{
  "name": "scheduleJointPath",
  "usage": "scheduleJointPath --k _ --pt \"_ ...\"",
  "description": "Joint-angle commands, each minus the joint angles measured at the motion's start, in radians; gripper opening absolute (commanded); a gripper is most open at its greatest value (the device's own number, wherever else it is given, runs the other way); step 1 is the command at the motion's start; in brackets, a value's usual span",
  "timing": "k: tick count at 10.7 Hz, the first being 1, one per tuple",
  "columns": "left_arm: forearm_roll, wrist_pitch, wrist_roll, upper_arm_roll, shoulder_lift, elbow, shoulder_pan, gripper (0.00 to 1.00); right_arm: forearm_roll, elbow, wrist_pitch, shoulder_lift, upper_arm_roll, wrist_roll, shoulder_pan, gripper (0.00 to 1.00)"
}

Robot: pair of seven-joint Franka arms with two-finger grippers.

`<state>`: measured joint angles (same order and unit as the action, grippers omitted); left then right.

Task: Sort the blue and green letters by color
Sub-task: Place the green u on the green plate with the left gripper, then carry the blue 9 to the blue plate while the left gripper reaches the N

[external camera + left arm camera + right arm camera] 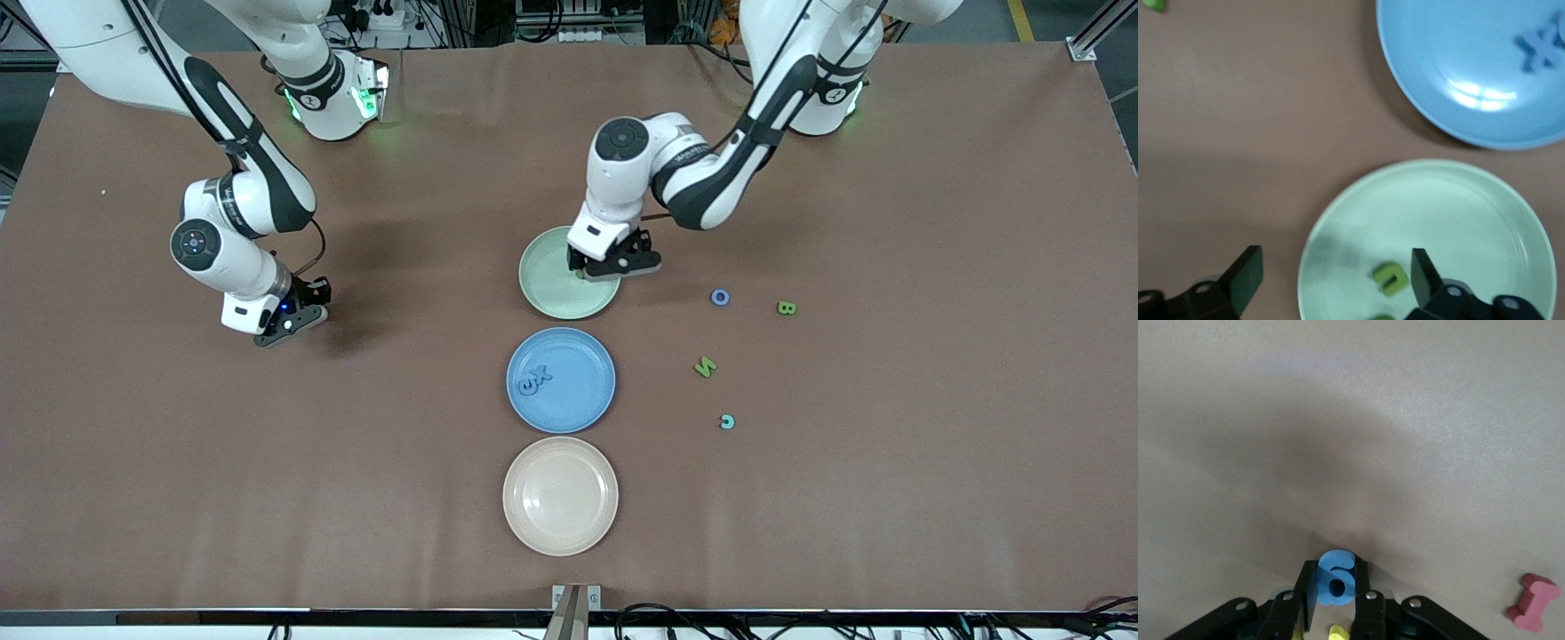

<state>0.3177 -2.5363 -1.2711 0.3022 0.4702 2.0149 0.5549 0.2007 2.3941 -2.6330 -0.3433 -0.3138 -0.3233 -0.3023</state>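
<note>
My left gripper (605, 265) is open over the pale green plate (547, 289). In the left wrist view (1335, 263) a green letter (1390, 279) lies in that plate (1458, 220) between the fingers, beside a second green piece (1381, 318). My right gripper (289, 324) is low toward the right arm's end of the table, shut on a blue 6 (1337, 577). The blue plate (578, 400) holds blue letters (533, 380). A blue O (720, 297), green B (786, 308), green N (705, 366) and bluish C (727, 421) lie loose on the table.
A beige plate (560, 495) sits nearest the front camera, in line with the other two plates. A tiny yellow piece (1338, 632) and a dark red piece (1533, 601) lie on the table by my right gripper.
</note>
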Motion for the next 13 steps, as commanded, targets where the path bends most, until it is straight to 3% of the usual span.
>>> scheduleJointPath --k 1,4,7,9,13 --pt "0.020 0.018 -0.021 0.003 -0.004 -0.027 -0.130 1.00 -0.010 -0.062 0.060 0.027 -0.005 0.036 0.005 0.00" --pt "0.015 0.018 -0.074 0.002 0.004 -0.062 -0.217 1.00 -0.142 -0.174 0.159 0.024 -0.004 0.128 0.110 0.00" --pt "0.017 0.018 -0.160 -0.002 0.045 -0.080 -0.257 1.00 -0.159 -0.291 0.183 -0.011 -0.004 0.407 0.256 0.00" --pt "0.018 0.018 -0.273 -0.018 0.106 -0.142 -0.263 1.00 -0.210 -0.399 0.189 -0.057 -0.004 0.617 0.368 0.00" --pt "0.018 0.018 -0.337 -0.069 0.189 -0.232 -0.262 1.00 -0.210 -0.652 0.183 -0.225 -0.002 1.029 0.546 0.00"
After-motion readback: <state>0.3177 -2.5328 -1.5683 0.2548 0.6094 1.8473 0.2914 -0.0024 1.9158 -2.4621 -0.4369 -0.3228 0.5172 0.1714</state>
